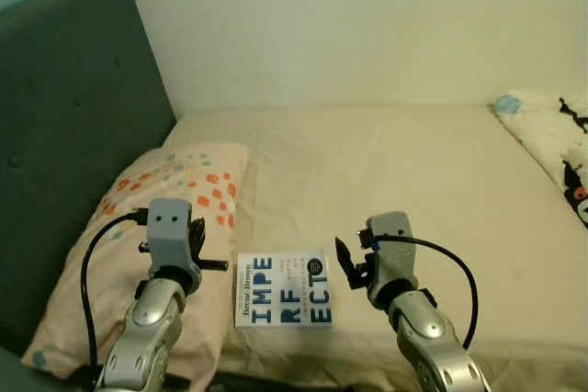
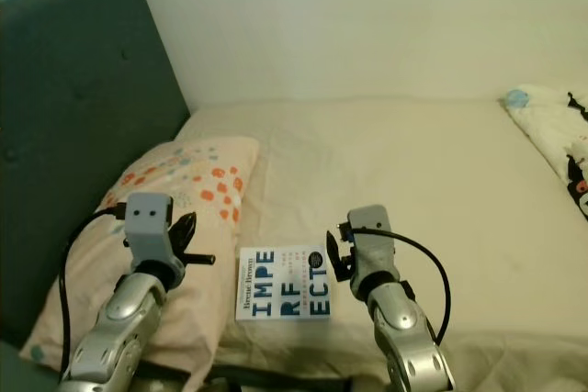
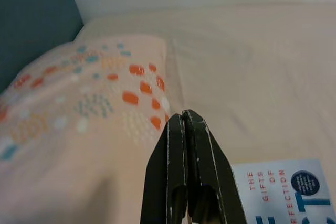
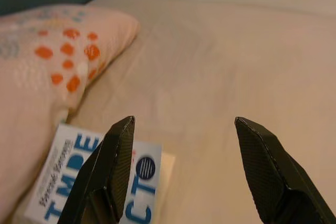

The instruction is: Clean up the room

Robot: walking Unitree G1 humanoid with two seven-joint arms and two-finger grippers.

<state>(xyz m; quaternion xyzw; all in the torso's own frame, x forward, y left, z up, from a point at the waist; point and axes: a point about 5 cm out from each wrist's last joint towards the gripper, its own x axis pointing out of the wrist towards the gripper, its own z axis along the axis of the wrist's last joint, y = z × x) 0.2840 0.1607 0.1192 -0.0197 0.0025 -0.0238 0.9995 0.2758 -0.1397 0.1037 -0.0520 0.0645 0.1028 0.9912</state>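
A white book [image 1: 283, 289] with blue letters lies flat on the cream bed sheet [image 1: 404, 181], near the bed's front edge, beside the pillow. My right gripper [image 4: 181, 129] is open and hovers just right of the book [image 4: 94, 182], above the sheet. My left gripper [image 3: 184, 121] is shut with nothing in it, held over the edge of the dotted pillow [image 1: 156, 227], just left of the book [image 3: 286, 190].
A dark teal headboard [image 1: 64, 117] stands along the left, with the pillow against it. A white wall runs behind the bed. A patterned white blanket [image 1: 556, 140] lies at the far right. The sheet's middle is bare.
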